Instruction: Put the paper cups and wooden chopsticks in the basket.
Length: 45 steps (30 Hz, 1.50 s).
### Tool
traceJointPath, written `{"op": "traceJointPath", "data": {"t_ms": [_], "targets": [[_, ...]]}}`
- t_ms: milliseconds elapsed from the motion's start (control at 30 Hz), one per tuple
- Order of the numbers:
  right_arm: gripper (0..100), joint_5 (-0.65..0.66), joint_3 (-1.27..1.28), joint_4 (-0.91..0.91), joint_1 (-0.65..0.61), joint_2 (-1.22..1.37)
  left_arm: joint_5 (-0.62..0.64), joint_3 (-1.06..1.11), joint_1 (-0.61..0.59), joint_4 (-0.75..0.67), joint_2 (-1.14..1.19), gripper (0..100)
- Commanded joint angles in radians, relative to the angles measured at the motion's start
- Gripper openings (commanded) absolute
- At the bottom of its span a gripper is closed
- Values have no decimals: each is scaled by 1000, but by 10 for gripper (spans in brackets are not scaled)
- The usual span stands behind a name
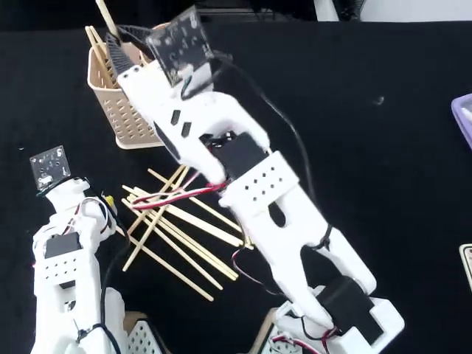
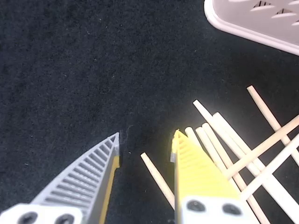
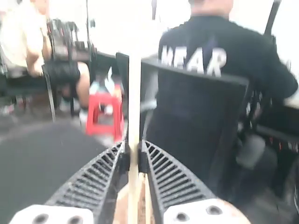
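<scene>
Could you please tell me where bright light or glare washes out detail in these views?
Right wrist view: the background above the held chopstick is washed out white. Left wrist view: the loose chopsticks glare against the dark table. High view: evenly lit, no distinct shadows.

A purple container (image 1: 464, 116) is located at the right-hand edge of the black table (image 1: 383, 177). In the room behind, a red stool (image 3: 105, 114) is placed beside a black chair (image 3: 196, 126).

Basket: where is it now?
High view, far left of the table: the basket stands under the right gripper, with the loose chopsticks lying just nearer the arms.
</scene>
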Motion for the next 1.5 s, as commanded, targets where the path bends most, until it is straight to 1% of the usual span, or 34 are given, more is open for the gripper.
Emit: {"op": "traceJointPath", "data": {"t_ms": [0, 167, 400, 533, 700, 800, 967, 1067, 1167, 1267, 1467], "targets": [[11, 3, -2, -115, -14, -22, -2, -8, 1, -15, -17, 187], [11, 3, -120, -190, -11, 101, -2, -8, -2, -15, -17, 187], [11, 3, -354, -186, 3, 366, -2, -8, -4, -15, -17, 187], [11, 3, -421, -183, 17, 473, -2, -8, -1, -15, -17, 187], [12, 3, -429, -63, 15, 524, -2, -8, 1, -15, -17, 187], [15, 3, -429, -28, 12, 535, -2, -8, -4, -15, -17, 187], [116, 3, -430, 44, 11, 527, -2, -8, -2, -15, -17, 187], [112, 2, -450, 95, 11, 510, -2, -8, -2, -15, -17, 187], [89, 3, -492, 196, 15, 450, -2, -8, -4, -15, -17, 187], [83, 3, -509, 347, 17, 352, -2, -4, -4, -15, -17, 187], [85, 5, -507, 830, 32, 94, -2, -2, -5, -15, -17, 187]]}}
